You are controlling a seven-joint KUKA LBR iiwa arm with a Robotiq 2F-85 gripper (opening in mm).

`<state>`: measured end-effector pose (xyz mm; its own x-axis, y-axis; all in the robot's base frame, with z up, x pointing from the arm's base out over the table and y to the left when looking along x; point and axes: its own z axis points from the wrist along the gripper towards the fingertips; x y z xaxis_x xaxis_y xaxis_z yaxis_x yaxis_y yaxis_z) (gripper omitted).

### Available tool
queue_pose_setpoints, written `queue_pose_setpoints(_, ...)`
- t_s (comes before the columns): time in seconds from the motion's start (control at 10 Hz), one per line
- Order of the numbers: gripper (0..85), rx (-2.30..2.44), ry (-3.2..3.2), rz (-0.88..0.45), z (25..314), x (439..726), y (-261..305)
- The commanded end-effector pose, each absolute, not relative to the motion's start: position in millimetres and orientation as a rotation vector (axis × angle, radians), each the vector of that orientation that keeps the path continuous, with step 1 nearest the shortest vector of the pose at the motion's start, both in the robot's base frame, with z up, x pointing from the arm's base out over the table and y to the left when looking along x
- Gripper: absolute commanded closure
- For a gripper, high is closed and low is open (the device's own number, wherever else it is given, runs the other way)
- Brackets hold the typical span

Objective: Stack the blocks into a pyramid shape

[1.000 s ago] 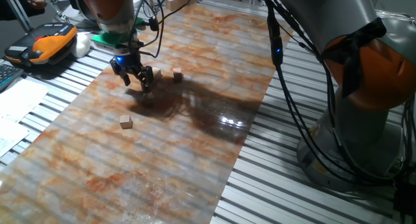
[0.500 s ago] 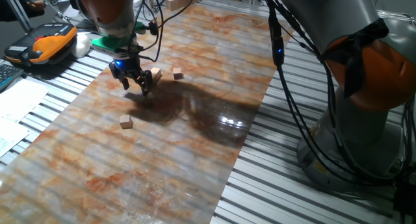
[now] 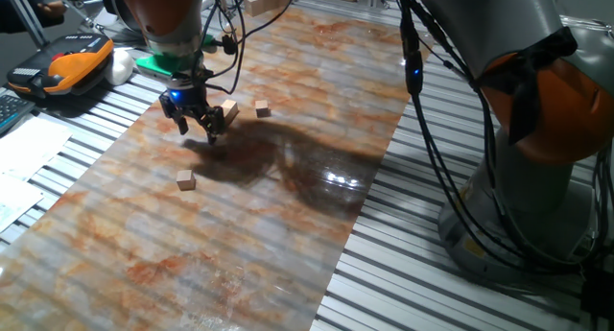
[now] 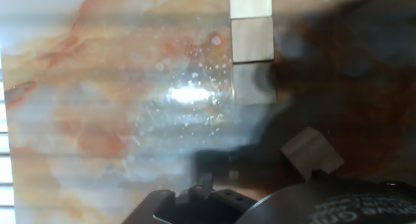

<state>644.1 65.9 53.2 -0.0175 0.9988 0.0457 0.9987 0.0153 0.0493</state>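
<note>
Several blocks show. In the fixed view one light wooden block (image 3: 228,110) sits just right of my gripper (image 3: 198,131). A second block (image 3: 262,108) lies further right, and a third (image 3: 186,180) lies alone nearer the front. My gripper hangs slightly above the mat, fingers spread, nothing between them. The hand view shows three blocks in a straight line, touching: block (image 4: 250,2), block (image 4: 252,39) and block (image 4: 253,83). A turned block (image 4: 311,151) lies apart, lower right. My fingertips show along the bottom of the hand view.
The blocks rest on a marbled orange mat (image 3: 249,225) over a slatted metal table. An orange-and-black device (image 3: 72,62) and papers (image 3: 24,158) lie at the left. The arm's grey-and-orange base (image 3: 537,130) and hanging cables (image 3: 422,130) fill the right.
My gripper has hardly moved, still just beside the block. The blocks have not moved.
</note>
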Motion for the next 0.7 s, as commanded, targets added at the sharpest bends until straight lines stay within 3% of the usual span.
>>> queue_pose_setpoints(0.0, 17.0, 2.202, 2.235, 0.110, 53.7, 644.1, 67.6)
queue_pose_setpoints(0.6, 17.0, 1.791, 2.551, -0.070, 57.9, 640.3, 77.3)
